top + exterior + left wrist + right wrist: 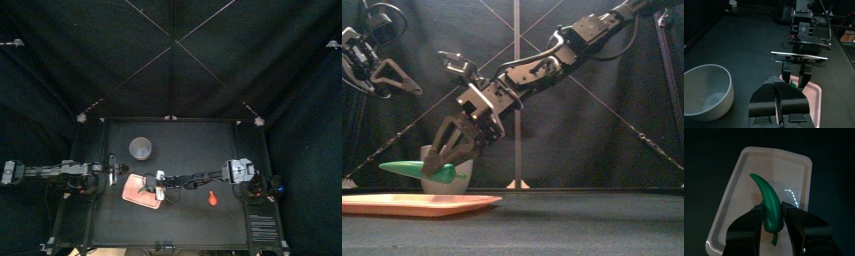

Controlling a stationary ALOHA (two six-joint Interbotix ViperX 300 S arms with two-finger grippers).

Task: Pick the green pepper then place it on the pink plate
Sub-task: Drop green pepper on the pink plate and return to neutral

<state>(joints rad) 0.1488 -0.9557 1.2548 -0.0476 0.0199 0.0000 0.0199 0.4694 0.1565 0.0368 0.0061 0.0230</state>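
The green pepper (767, 197) is curved and pointed, and my right gripper (771, 212) is shut on its stem end. It hangs just above the pink plate (743, 175), its tip over the plate's middle. In the front view the pepper (416, 167) hovers a little above the plate (416, 204), held by the right gripper (454, 148), whose arm reaches in from the right past the middle. My left gripper (779, 107) rests raised at the table's left, shut and holding nothing. From there I see the right gripper (795, 79) over the plate (815, 102).
A tall grey speckled cup (140, 149) stands behind the plate (134, 192), close to the pepper's stem end in the front view. A small red-orange toy (210, 198) lies to the right of the plate.
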